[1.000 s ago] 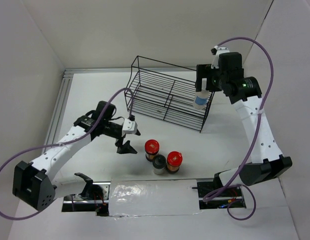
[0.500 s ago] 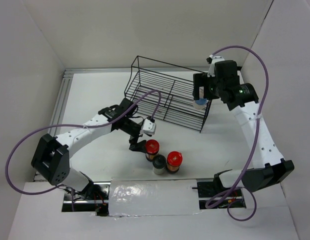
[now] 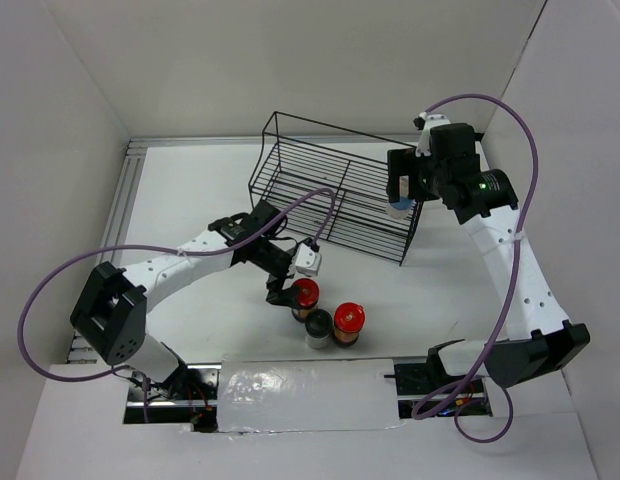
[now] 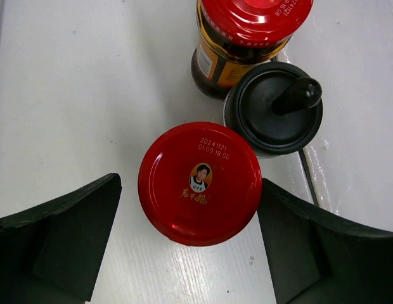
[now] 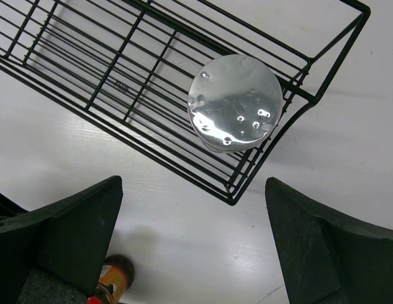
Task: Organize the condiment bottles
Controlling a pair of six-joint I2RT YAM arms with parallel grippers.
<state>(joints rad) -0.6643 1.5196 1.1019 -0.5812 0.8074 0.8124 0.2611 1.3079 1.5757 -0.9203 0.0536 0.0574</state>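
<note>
A red-lidded jar [image 3: 305,292] stands on the table, and my open left gripper [image 3: 290,295] straddles it. In the left wrist view its lid [image 4: 199,182] sits between the two fingers, with a gap on the left side only. A black-capped shaker [image 3: 318,324] [image 4: 272,107] and a second red-lidded jar [image 3: 349,318] [image 4: 247,25] stand close beside it. The pale bottle [image 3: 399,207] stands in the right end of the black wire rack [image 3: 330,190]; its silver lid [image 5: 236,102] shows in the rack's corner. My right gripper [image 3: 405,185] [image 5: 193,196] hovers above it, open and empty.
The rack [image 5: 231,201] lies at an angle at the back centre. A metal rail [image 3: 120,220] runs along the left side. A taped strip [image 3: 300,395] covers the near edge between the arm bases. White walls close in on three sides.
My left arm has swung right and reached the left red-lidded jar, its open jaws now on either side of it. My right gripper shifted slightly toward the near side over the rack's corner.
</note>
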